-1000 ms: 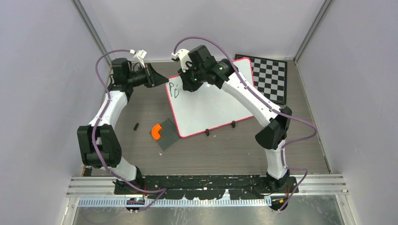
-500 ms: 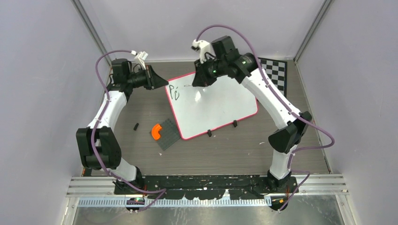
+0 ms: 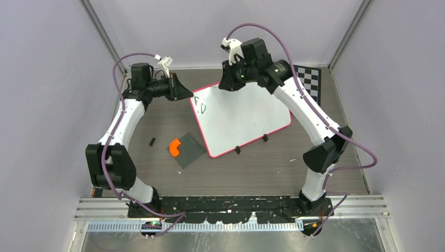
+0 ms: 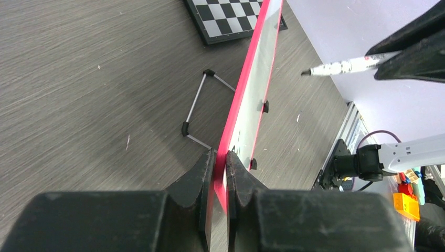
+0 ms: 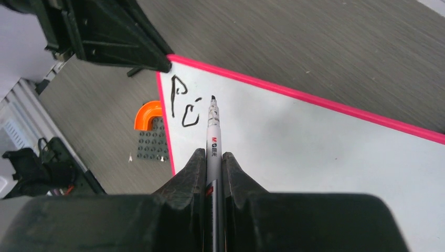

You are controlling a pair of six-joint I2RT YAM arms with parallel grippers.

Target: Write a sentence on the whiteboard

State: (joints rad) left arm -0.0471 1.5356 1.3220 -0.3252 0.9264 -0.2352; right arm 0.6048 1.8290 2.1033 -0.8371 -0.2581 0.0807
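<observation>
Red-rimmed whiteboard [image 3: 241, 118] clamped by left fingers [image 4: 197, 178]; right fingers [image 5: 191, 173] grip marker [image 5: 214, 131] near it.

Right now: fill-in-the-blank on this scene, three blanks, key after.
1. The right hand is shut on a ____.
2. The left hand is shut on the pink-rimmed ____.
3. At the far right lies a black-and-white checkered ____.
Missing: marker; whiteboard; chessboard.
</observation>
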